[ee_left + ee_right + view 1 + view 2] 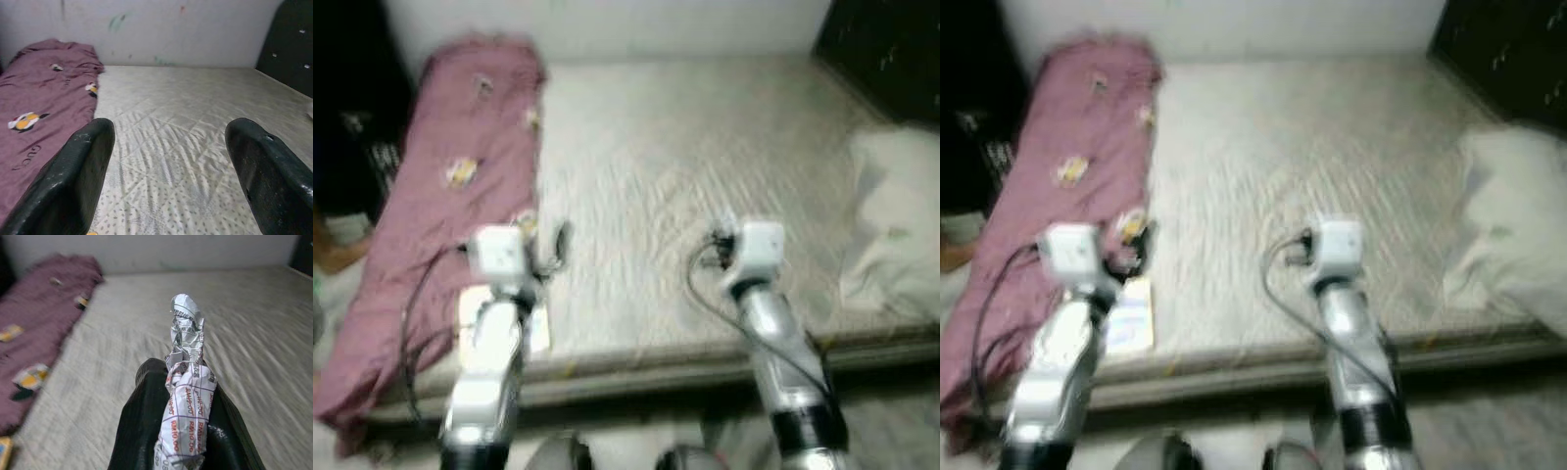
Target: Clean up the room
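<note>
My right gripper (182, 382) is shut on a crumpled white paper wrapper (188, 333) with red print, which sticks up beyond the black fingers. That arm (754, 255) reaches over the front part of the pale quilted mattress (685, 147). Further left, my left gripper (168, 196) is open with nothing between its two fingers (73, 186). It hovers high over the mattress beside a purple blanket (460, 166). A flat, light-coloured card or booklet (1132, 313) lies near the mattress's front edge, under the left arm (499, 264).
The purple blanket with small cartoon patches runs along the mattress's left side and hangs over the front corner. A white pillow (896, 225) lies at the right edge. A dark cabinet (891, 49) stands at the back right, dark furniture (352, 117) at the left, and a white wall (161, 29) behind.
</note>
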`<state>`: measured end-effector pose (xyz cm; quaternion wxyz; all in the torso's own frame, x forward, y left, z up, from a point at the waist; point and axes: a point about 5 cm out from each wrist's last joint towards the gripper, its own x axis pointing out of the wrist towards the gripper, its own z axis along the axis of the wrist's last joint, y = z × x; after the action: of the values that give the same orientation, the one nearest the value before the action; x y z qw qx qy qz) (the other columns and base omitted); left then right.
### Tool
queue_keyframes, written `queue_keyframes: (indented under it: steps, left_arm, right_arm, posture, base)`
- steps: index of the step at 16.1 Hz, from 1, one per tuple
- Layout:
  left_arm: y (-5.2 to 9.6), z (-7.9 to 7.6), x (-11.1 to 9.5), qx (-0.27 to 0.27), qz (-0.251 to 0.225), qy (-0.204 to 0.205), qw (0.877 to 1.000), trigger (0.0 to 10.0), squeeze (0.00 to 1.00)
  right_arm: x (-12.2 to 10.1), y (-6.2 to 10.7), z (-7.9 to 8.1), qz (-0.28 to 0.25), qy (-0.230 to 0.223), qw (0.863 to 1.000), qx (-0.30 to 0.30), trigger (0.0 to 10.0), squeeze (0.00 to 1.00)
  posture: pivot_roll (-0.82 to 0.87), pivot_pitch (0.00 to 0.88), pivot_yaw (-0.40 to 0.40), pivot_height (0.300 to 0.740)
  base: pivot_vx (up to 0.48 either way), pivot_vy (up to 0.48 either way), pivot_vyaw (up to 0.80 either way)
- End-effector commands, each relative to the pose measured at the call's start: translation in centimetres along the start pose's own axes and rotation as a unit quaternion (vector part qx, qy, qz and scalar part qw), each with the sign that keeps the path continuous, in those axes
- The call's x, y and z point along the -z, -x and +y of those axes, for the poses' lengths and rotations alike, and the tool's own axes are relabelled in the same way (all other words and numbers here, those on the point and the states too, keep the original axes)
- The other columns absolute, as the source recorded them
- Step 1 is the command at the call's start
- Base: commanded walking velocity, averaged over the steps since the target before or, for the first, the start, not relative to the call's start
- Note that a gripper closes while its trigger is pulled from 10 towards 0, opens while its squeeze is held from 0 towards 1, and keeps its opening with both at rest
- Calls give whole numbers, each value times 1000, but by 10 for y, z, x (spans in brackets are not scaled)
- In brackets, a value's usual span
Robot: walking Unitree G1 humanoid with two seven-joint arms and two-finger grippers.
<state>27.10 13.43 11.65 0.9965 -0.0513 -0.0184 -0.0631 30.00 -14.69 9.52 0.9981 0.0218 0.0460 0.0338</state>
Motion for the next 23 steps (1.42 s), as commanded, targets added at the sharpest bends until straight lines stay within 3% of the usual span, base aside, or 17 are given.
queue_keyframes:
  steps: [1,6,14,23]
  left_arm:
    - [0,7,-3,-8,-4,-9,1000,10000,0]
    - [-1,7,-3,-9,-3,-10,1000,10000,0]
    - [0,6,-3,-6,-5,-13,1000,10000,0]
    - [-2,6,-2,-7,-6,-23,1000,10000,0]
  right_arm:
    - [-6,-2,6,-13,-5,1000,-9,10000,0]
    - [-8,-2,8,-22,10,1000,-16,10000,0]
    - [-8,-1,10,-24,21,999,-22,10000,0]
    - [-8,-2,11,-27,19,999,-27,10000,0]
  posture:
    - [-43,52,0,740]
    - [-43,52,0,740]
    - [-42,52,-1,740]
    - [-41,37,1,740]
  base:
    - [0,472,0]
    - [0,472,81]
    - [0,472,800]
    - [0,53,711]
